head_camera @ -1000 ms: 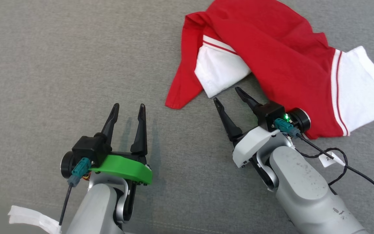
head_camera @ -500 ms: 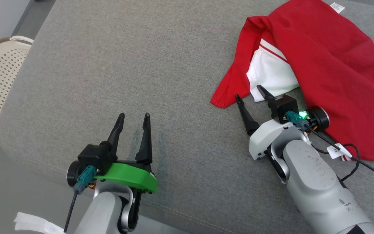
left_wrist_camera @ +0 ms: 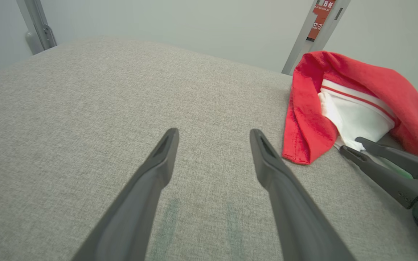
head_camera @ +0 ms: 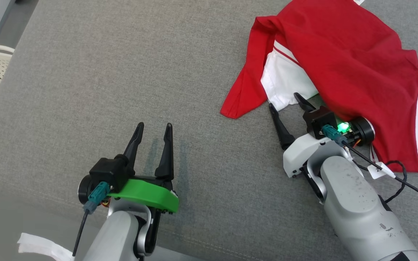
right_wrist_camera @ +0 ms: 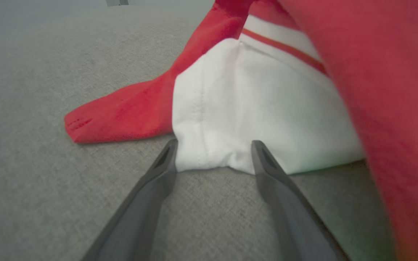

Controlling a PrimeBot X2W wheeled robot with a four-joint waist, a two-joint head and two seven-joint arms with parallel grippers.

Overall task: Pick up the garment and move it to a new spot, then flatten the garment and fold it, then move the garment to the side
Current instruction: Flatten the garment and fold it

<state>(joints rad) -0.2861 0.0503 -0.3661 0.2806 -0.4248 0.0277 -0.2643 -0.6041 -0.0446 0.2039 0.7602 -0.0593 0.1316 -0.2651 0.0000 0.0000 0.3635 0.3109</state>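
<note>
Both stand wide open and empty: your left end effector (head_camera: 154,125) over grey cushion (head_camera: 122,72), your right end effector (head_camera: 284,100) at the white sleeve (head_camera: 285,79) of the red garment (head_camera: 339,54), heaped near the cushion's far edge. Close now and you may pinch one layer, dragging the heap. Its right side is cut off; folds hide the collar.
</note>
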